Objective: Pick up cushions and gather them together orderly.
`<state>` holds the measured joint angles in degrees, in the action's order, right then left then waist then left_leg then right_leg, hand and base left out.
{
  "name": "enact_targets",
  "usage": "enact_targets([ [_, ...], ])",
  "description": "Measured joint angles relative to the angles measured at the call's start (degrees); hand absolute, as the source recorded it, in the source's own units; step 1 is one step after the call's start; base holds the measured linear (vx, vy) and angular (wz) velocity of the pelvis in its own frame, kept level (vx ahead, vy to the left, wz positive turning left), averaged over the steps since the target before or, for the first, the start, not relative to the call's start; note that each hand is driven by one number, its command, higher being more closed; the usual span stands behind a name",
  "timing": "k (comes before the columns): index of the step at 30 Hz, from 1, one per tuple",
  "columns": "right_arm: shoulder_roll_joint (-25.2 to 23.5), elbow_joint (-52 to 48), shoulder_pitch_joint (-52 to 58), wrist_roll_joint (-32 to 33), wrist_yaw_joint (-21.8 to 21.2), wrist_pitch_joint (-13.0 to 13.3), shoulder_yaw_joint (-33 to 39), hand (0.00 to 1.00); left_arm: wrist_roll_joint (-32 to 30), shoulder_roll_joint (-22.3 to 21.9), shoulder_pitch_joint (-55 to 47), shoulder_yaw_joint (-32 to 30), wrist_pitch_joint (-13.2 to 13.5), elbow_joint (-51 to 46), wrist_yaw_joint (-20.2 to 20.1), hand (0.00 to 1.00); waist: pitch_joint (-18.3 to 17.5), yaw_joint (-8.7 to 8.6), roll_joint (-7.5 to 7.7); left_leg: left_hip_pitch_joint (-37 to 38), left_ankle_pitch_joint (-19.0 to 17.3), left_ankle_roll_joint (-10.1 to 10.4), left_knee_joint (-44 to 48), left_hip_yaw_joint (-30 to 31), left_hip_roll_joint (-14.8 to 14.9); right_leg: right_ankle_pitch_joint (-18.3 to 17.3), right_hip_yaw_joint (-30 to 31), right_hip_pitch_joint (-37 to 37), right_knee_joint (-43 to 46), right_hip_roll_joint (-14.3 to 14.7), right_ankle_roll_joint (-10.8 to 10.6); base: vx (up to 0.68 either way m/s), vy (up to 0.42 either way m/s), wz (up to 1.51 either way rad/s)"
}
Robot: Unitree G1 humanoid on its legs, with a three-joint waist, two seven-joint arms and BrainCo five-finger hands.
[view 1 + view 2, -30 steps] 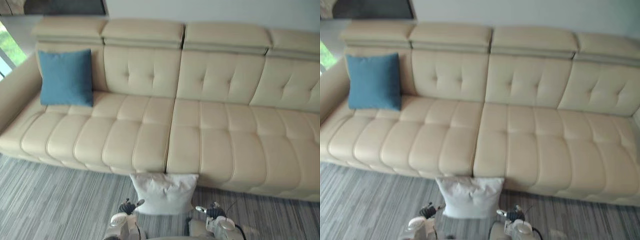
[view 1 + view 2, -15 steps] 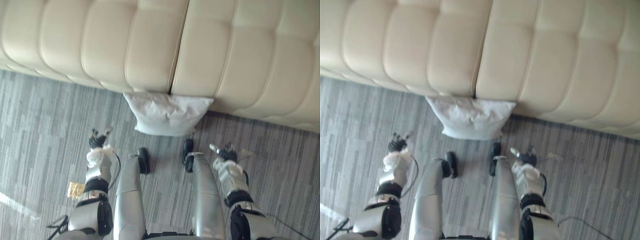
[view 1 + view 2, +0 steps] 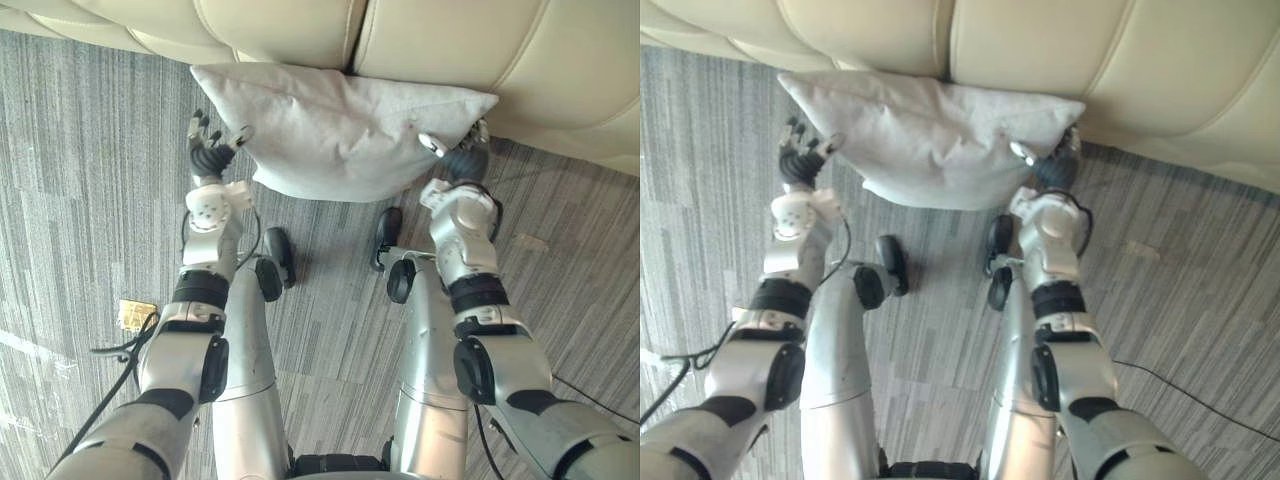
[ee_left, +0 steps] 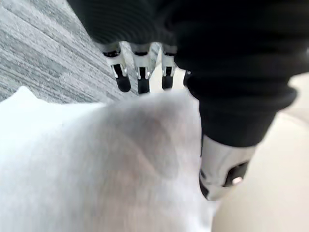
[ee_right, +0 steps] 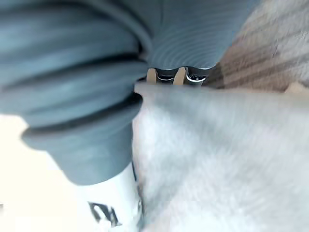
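A white cushion [image 3: 340,125] lies on the striped grey carpet, leaning against the front of the cream sofa [image 3: 450,50]. My left hand [image 3: 208,155] is at the cushion's left edge, fingers [image 4: 140,72] straight and spread, thumb toward the cloth. In the left wrist view the cushion [image 4: 96,164] sits between fingers and thumb, not squeezed. My right hand [image 3: 458,165] is at the cushion's right corner, with its thumb lying straight across the cloth and its fingers up behind the corner. The right wrist view shows the cushion [image 5: 227,154] close against that hand.
The sofa's front edge runs just behind the cushion. A small yellow-brown scrap [image 3: 135,313] lies on the carpet at the left, a pale scrap [image 3: 528,242] at the right. Open carpet spreads to both sides.
The camera has tilted down and closer to the floor. Both arms have reached forward, from beside the legs to the cushion's left and right edges.
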<state>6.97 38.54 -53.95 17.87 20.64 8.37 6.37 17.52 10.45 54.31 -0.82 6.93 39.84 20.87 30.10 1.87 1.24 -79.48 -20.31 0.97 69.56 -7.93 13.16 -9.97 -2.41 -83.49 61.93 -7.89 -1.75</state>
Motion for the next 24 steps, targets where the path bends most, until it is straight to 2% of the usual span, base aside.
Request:
enact_targets([
  [4,0.52,-2.35,1.91,-0.08,0.8,-0.02,-0.94,1.0,0.05,0.87,-0.16,1.53,0.01,-1.05,2.48,1.0,0.0,-0.42,0.0,-0.4,0.11,0.3,0.23,0.2,0.17,-0.02,-0.22,-0.51,0.52,0.06,0.28,-0.01,0.0,0.0],
  [8,0.5,-6.1,5.26,0.15,0.78,0.06,-1.84,1.0,0.06,1.88,-1.24,3.69,0.02,-3.49,2.52,1.0,-0.02,-0.76,0.01,0.69,0.1,0.33,0.23,0.25,0.23,0.19,-0.24,0.45,0.59,0.15,0.68,0.0,0.0,0.0],
  [11,-0.03,-9.67,10.45,0.17,0.63,0.13,-2.17,1.0,0.05,1.89,-4.75,6.57,0.2,-6.76,2.51,1.0,-0.18,-1.11,0.09,6.16,0.03,0.56,-2.18,0.1,0.35,-0.03,-0.37,6.24,-2.43,0.85,0.35,-0.06,0.021,-0.08],
  [14,-0.9,-15.63,16.24,0.16,0.29,0.52,-2.32,1.0,0.1,1.37,-9.03,8.85,1.86,-10.35,2.45,1.0,-0.53,-1.32,0.14,12.85,0.09,0.83,-6.73,-0.84,0.23,0.3,-0.78,12.63,-6.9,0.96,0.47,-0.06,-0.001,-0.09],
  [16,-1.78,-20.17,20.81,0.13,0.06,1.09,-2.68,1.0,0.2,0.63,-13.24,10.17,2.96,-14.33,2.44,1.0,-0.76,-1.4,0.11,18.84,0.79,1.92,-11.66,-1.24,0.12,0.96,-2.03,18.79,-11.91,0.95,0.9,0.0,-0.039,-0.09],
  [17,-2.44,-22.19,24.08,0.13,0.04,1.53,-2.88,1.0,0.35,-0.2,-16.07,10.91,3.67,-15.93,2.43,1.0,-1.95,-1.47,0.2,21.67,1.22,2.35,-14.4,-1.41,-0.03,1.26,-2.64,21.53,-14.23,0.97,1.02,0.03,-0.062,-0.01],
  [19,-2.52,-25.71,30.59,-0.02,-0.04,2.44,-4.29,1.0,0.51,-1.58,-22.38,12.97,4.28,-19.38,2.39,1.0,-6.59,-1.52,0.32,25.16,2.68,2.71,-18.73,-2.24,-0.77,1.8,-2.89,24.11,-17.15,0.8,1.34,0.11,-0.076,0.02],
  [20,-2.56,-27.06,32.12,-0.07,-0.2,2.52,-4.57,1.0,0.53,-2.05,-24.66,13.17,4.5,-21.15,2.39,1.0,-6.59,-1.46,0.32,27.98,3.08,3.14,-20.25,-2.61,-0.86,2.18,-2.96,26.6,-18.1,0.87,1.91,0.16,-0.072,-0.06],
  [24,-2.36,-35.08,41.37,-2.22,-2.03,2.74,-4.95,1.0,0.56,-4.82,-34.83,14.7,5.43,-28.32,1.33,1.0,-8.16,-1.65,0.24,40.97,3.36,3.64,-27.13,-3.52,-1.74,2.25,-4.58,37.9,-22.26,0.8,2.04,0.21,-0.056,-0.09],
])
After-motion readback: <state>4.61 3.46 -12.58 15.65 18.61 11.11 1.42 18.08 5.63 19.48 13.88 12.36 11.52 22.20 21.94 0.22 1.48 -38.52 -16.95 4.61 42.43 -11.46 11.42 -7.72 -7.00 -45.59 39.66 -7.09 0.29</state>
